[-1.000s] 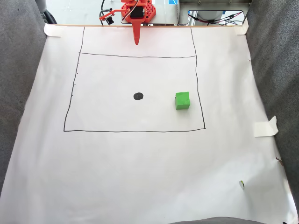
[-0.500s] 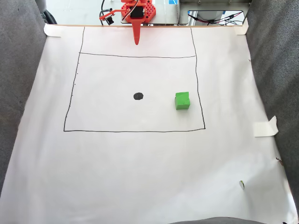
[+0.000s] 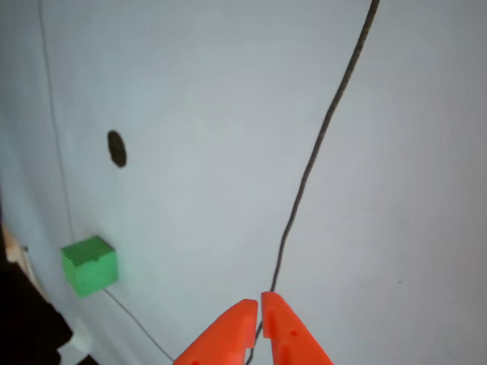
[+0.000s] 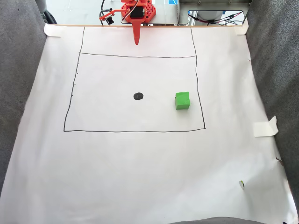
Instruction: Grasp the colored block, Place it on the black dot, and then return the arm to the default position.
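The hand [image 4: 136,41] hangs closed and empty at the far edge; grasping has not begun. Next it must reach the colored block [image 4: 182,101], right of the black dot [image 4: 138,96].

At the top centre of the fixed view, the arm [image 4: 136,11] is bright orange plastic, its blocky body pierced with rows of small holes and carrying a black motor set into the front. Thin dark and orange cables loop off the side at the picture's left. The fingers [image 4: 136,41] narrow into one long pointed orange wedge. At the bottom of the other view, the fingers [image 3: 255,323] are two smooth orange points with small holes.
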Controlling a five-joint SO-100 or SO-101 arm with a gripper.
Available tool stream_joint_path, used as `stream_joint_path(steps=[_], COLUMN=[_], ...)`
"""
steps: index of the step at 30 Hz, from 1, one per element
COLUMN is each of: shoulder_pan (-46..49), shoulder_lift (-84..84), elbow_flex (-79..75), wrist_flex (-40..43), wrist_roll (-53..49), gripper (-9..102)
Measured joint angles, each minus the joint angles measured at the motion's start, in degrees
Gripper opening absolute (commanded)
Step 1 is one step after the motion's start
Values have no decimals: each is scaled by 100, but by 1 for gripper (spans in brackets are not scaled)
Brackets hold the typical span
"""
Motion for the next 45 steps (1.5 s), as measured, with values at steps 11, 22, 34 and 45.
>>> stream_joint_path(steps=[11, 22, 34, 45], shoulder_pan=[-70, -79, -308, -536], shoulder_lift=[0, -308, -4157, -7875], elbow_flex=[0, -53, -3551, -7479], wrist_flex=[0, -132, 132, 2092], wrist_roll=[-18, -105, 492, 1002], gripper=[0, 0, 0, 0])
